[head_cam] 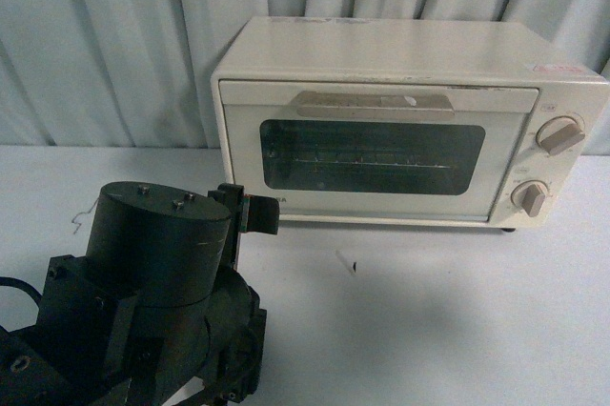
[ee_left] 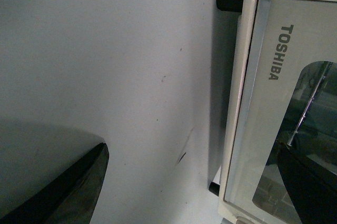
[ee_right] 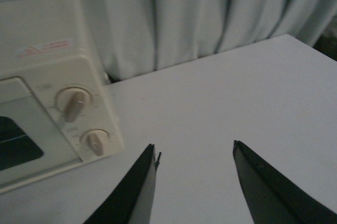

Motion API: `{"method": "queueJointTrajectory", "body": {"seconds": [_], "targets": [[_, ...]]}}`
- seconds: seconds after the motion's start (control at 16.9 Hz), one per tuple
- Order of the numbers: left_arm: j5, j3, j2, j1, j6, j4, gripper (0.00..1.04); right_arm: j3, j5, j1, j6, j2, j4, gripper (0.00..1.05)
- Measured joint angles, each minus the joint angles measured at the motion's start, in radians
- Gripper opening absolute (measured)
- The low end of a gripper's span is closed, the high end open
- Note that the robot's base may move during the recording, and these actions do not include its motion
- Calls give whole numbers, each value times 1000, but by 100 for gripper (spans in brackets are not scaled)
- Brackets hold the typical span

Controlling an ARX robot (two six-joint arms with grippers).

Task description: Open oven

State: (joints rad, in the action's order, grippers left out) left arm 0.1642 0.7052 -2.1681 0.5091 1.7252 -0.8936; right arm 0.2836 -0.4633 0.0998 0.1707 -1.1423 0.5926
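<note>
So the oven sits on the far side of the table, a bit right of center, with its back up against the curtain. The door is shut flat against the body, and the handle runs along its top edge. You can see the rack through the glass, and both knobs are on the right end of the front. My left gripper is down low by the oven's near left corner, well below the handle. Its jaws are spread wide with nothing in them. From the wrist cam, one finger hangs over bare table, and the other one is in front of the door glass, not far from the TOSHIBA lettering. I honestly can't tell whether it's touching the glass or just close. My right gripper doesn't show in the front view at all. Its own cam has the jaws apart and empty too, over open table to the right of the oven, looking back at the knob side and well clear of it. There's also a small dark mark on the table in front of the door.
</note>
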Motion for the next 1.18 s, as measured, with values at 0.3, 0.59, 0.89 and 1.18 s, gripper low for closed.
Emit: {"method": "queueJointTrajectory", "body": {"seconds": [0.3, 0.59, 0.89, 1.18], "targets": [[-1, 0, 0, 0, 1, -1, 98, 278, 9, 202, -72, -400, 108, 2], [0, 0, 0, 0, 2, -1, 98, 485, 42, 276, -112, -576, 88, 2], [0, 0, 0, 0, 2, -1, 98, 567, 52, 322, -111, -649, 72, 2], [0, 0, 0, 0, 2, -1, 98, 634, 82, 351, -92, -737, 72, 2]]}}
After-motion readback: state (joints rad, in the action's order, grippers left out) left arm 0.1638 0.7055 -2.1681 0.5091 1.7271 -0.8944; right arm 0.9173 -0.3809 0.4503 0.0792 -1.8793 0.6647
